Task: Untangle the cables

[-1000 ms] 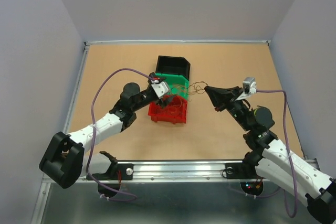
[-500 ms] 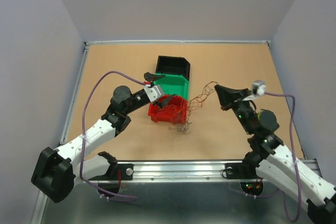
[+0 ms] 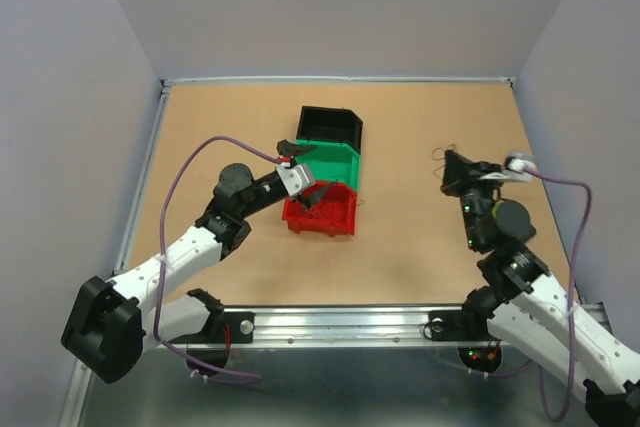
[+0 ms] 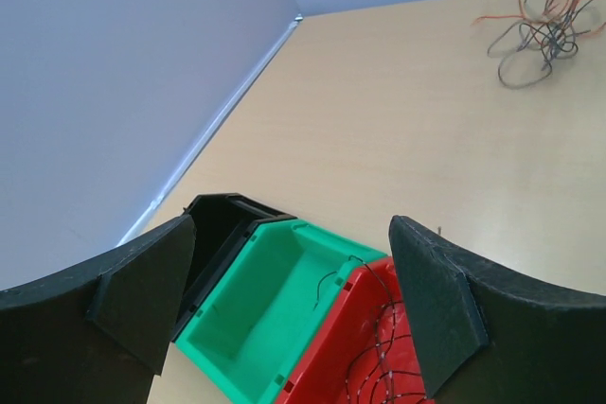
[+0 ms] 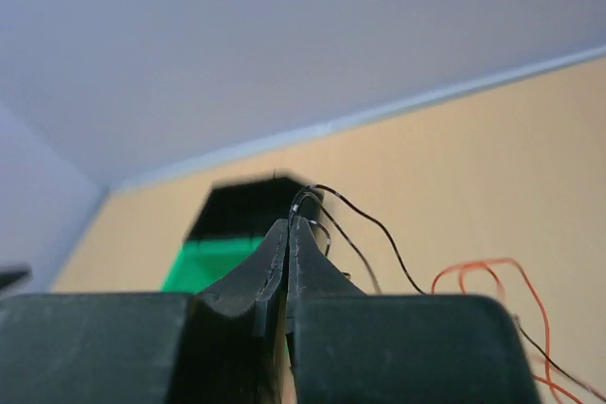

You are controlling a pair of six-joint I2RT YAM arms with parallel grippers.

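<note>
A tan table (image 3: 220, 127) is enclosed by pale lavender-grey walls (image 3: 60, 97), and a metal rail runs along its near edge. On the left, the left arm is stretched diagonally from the near-left corner toward the middle of the table, with a lavender lead (image 3: 185, 182) arched beside it. The left gripper (image 3: 303, 172) is held over the bins with its jaws spread wide, and nothing is gripped between them. In the left wrist view its two dark fingers (image 4: 142, 281) are seen far apart, framing the bins below.

Three small bins are set touching in a row that runs away from the arms: a black bin (image 3: 330, 125) farthest, a green bin (image 3: 335, 159) in the middle and a red bin (image 3: 325, 215) nearest. A few of the thin cables (image 4: 379, 333) are seen lying in the red bin, with one curling over the rim shared with the green bin.

Further right, well apart from the bins, a loose clump (image 4: 540, 26) of dark and orange strands is seen over the bare table. Whether it rests there or hangs cannot be told.

On the right, the right gripper (image 3: 450, 169) is pointed toward the far wall. Its jaws are clenched tight, and thin black strands are pinched at the fingertips (image 5: 284, 234). An orange loop (image 5: 492, 276) trails below them to the right.
</note>
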